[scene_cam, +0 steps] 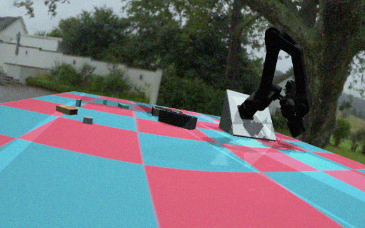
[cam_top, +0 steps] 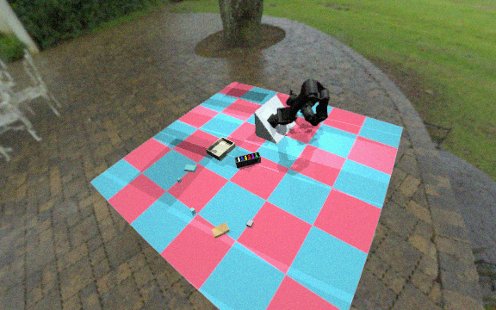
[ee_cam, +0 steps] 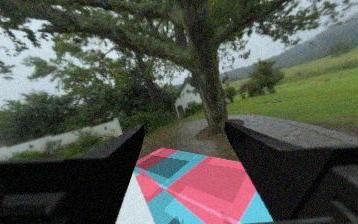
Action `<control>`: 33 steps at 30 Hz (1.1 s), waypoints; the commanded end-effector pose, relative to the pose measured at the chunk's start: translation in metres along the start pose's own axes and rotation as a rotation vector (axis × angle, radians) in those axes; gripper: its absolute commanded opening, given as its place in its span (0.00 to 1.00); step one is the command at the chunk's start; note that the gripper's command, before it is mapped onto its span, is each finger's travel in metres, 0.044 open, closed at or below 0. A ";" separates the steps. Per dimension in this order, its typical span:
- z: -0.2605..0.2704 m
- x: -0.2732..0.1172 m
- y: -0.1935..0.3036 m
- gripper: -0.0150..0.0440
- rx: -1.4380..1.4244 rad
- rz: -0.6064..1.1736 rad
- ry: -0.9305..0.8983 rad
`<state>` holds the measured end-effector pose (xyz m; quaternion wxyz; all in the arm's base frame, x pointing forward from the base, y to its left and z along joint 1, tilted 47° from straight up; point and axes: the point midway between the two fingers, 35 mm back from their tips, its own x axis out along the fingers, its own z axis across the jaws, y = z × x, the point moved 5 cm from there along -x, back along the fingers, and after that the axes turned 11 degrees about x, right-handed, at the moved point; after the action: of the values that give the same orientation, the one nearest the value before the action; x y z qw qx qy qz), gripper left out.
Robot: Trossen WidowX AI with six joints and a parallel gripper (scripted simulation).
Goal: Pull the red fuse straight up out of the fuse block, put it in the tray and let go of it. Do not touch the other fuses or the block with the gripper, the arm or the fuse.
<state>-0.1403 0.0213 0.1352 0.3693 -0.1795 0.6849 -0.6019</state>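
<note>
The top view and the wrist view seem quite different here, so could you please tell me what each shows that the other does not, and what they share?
Only the top view shows the tray, the fuse block with its coloured fuses, the small scattered blocks, and the folded arm by the white wedge.

Only the wrist view shows the claw close up, its fingers wide apart with nothing between them, aimed outward rather than at the fuses.

Both show the pink-and-blue checkered mat and the tree trunk.

Pink-and-cyan checkered mat [cam_top: 300, 202], black fuse block [cam_top: 248, 160], black arm [cam_top: 308, 103]
</note>
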 end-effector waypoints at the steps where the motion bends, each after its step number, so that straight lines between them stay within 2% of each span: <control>1: -0.001 0.000 0.000 0.89 0.001 0.001 0.004; 5: -0.014 -0.013 0.000 0.71 0.033 0.025 0.092; 13: -0.053 -0.078 0.001 0.37 0.161 0.116 0.463; 23: -0.057 -0.184 -0.001 0.37 0.354 0.214 0.968; 33: 0.001 -0.285 -0.004 0.37 0.606 0.284 1.498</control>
<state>0.0110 0.2132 0.2125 -0.0242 0.4015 0.6167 -0.6766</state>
